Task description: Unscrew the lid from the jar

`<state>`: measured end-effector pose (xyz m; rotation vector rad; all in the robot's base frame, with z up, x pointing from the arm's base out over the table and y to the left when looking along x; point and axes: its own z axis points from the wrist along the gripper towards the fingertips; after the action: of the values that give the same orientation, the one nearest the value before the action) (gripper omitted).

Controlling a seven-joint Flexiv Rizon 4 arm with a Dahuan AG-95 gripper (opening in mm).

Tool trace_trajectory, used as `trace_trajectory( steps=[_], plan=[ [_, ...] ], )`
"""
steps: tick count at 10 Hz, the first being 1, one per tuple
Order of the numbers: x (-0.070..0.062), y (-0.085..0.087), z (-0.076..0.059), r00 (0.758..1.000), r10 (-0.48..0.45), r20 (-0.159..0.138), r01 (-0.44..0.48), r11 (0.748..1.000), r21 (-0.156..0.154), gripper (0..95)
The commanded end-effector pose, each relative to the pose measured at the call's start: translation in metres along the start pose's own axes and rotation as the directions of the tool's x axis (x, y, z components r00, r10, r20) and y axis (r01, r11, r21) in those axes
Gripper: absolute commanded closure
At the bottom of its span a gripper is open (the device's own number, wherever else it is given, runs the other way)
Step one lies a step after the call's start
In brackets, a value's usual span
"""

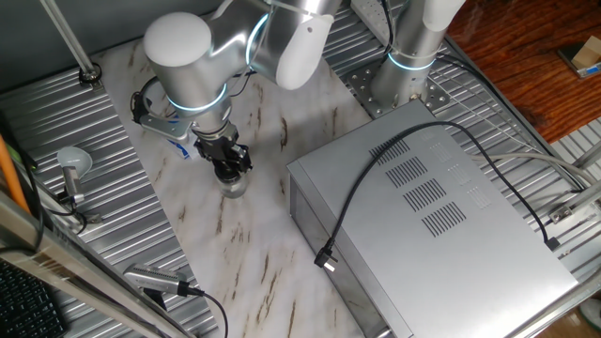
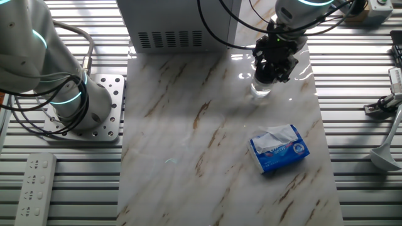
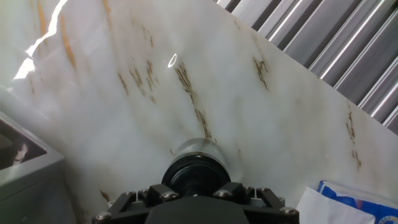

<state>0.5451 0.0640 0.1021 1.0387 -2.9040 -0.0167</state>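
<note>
Gripper [image 2: 274, 70] sits straight down over the jar [image 2: 261, 90], which stands upright on the marble tabletop [image 2: 188, 144], just in front of the grey metal box [image 1: 432, 216] (box = landmark). Blue-and-white packet [image 2: 279, 148] lies well apart from the jar, on the side away from the box.

Hand view: black lid [image 3: 195, 175] is on the jar mouth, with clear glass showing beyond its rim. The finger hardware sits right at the lid's near edge, but the pads themselves are out of frame, so I can't tell whether the jaws are clamped on the lid or slightly apart. In the fixed views the fingers crowd the cap closely (looks like contact, not provable).

Progress, as a judgement: approach and alignment done, lid still seated, with no visible gap between cap and glass. Left: confirm the grip, twist until the threads release, lift the cap clear. Nothing braces the jar, so it may spin along with the lid.
</note>
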Motion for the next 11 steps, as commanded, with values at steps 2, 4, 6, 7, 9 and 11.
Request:
trace_trajectory(
  steps=[2, 4, 6, 7, 9, 11],
  plan=[
    [0.0003, 0.0002, -0.0006, 1.0, -0.009, 0.001, 0.009, 1.0, 0.001, 57.0],
    [0.0007, 0.0003, -0.0005, 1.0, -0.012, 0.002, 0.012, 1.0, 0.002, 57.0],
    [0.001, 0.0004, -0.0004, 1.0, -0.021, 0.002, 0.021, 1.0, 0.004, 57.0],
    [0.0012, 0.0005, -0.0003, 1.0, -0.03, 0.002, 0.03, 1.0, 0.005, 57.0],
    [0.0013, 0.0006, -0.0003, 0.998, -0.056, 0.001, 0.056, 0.998, 0.005, 57.0],
    [0.0014, 0.0006, -0.0003, 0.996, -0.09, 0.0, 0.09, 0.996, 0.006, 57.0]
  ],
)
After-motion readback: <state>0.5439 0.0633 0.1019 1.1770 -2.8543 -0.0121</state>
